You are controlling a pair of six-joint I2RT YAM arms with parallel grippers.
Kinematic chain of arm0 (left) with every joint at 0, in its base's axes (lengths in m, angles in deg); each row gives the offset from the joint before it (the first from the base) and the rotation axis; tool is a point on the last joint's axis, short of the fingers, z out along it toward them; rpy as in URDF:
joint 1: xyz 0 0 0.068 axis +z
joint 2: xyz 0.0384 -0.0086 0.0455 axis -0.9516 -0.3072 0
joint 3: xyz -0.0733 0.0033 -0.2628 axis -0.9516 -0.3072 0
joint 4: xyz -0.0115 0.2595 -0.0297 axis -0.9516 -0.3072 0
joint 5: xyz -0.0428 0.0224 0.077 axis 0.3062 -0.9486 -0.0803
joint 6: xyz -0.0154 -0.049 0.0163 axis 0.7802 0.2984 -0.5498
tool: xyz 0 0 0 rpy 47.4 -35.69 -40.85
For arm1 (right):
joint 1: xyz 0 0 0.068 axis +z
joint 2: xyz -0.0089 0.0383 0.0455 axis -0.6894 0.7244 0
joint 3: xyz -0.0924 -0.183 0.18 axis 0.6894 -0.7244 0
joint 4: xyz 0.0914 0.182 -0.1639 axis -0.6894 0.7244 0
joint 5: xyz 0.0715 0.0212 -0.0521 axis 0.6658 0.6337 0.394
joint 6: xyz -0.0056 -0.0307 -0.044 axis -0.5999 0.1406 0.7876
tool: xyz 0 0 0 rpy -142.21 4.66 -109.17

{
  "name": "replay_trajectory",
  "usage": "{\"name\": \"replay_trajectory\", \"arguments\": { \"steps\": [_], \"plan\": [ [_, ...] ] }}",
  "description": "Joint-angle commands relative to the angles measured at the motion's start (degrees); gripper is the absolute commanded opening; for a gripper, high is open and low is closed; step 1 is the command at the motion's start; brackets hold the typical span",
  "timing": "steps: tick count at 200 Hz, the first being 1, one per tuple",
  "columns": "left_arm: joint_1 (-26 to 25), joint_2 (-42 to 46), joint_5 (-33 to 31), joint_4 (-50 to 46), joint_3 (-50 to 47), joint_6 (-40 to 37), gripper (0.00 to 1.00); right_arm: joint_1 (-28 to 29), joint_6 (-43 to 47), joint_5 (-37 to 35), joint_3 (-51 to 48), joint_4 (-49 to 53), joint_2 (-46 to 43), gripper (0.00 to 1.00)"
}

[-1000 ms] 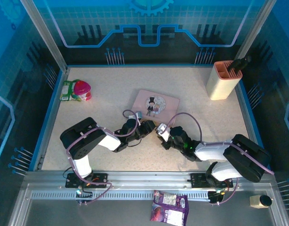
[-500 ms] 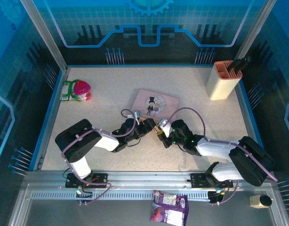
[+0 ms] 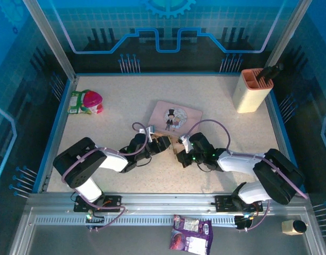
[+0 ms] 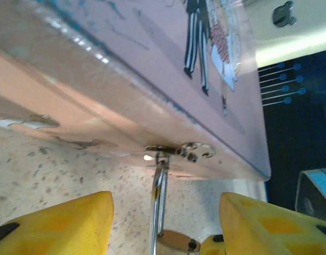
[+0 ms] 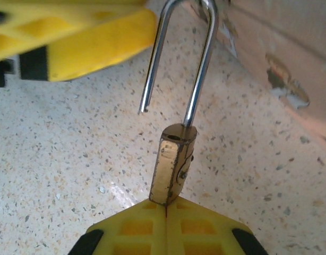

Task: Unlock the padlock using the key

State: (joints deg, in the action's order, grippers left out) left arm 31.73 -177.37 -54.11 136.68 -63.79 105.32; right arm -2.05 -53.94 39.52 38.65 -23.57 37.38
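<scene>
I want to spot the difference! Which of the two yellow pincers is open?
The left pincer: its yellow fingers stand apart, one on each side of the padlock. On the right pincer they are pressed together.

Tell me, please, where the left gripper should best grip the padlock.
Probably the brass body, across its broad flat faces, coming from the shackle end, which the open left gripper straddles. The shackle is thin, round and unlatched, so it may slip; the shut right gripper occupies the bottom.

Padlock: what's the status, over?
Left jaws open, astride shackle. Right jaws shut at padlock base. Shackle sprung open, hooked through hasp on pink tin.
</scene>
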Motion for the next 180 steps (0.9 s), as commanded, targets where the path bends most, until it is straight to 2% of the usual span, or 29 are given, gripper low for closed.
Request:
{"name": "replay_trajectory", "arguments": {
  "steps": [1,66,92,126,146,180],
  "plan": [
    [0.1,3.4,-0.3,-4.9,-0.1,-5.0,0.56,-0.5,-4.1,2.6,2.1,1.2,2.1,0.05],
    [0.1,8.3,-3.6,-12.2,0.5,-9.4,0.58,-0.9,-3.5,3.1,3.5,1.7,3.3,0.17],
    [0.1,10.3,-4.6,-14.9,0.6,-11.1,0.59,-1.5,-4.4,1.2,2.2,1.3,0.8,0.28],
    [0.2,15.2,-6.2,-19.8,0.5,-13.0,0.60,-1.7,-4.6,-0.4,1.2,0.1,-3.1,0.30],
    [0.6,18.7,-7.8,-22.5,-0.3,-15.3,0.62,-1.3,-6.2,-1.7,0.2,-3.9,-4.3,0.30],
    [3.1,24.4,-8.4,-25.0,-2.2,-18.4,0.64,-0.3,-6.7,-3.2,1.5,-8.1,-1.6,0.30]
  ]
}}
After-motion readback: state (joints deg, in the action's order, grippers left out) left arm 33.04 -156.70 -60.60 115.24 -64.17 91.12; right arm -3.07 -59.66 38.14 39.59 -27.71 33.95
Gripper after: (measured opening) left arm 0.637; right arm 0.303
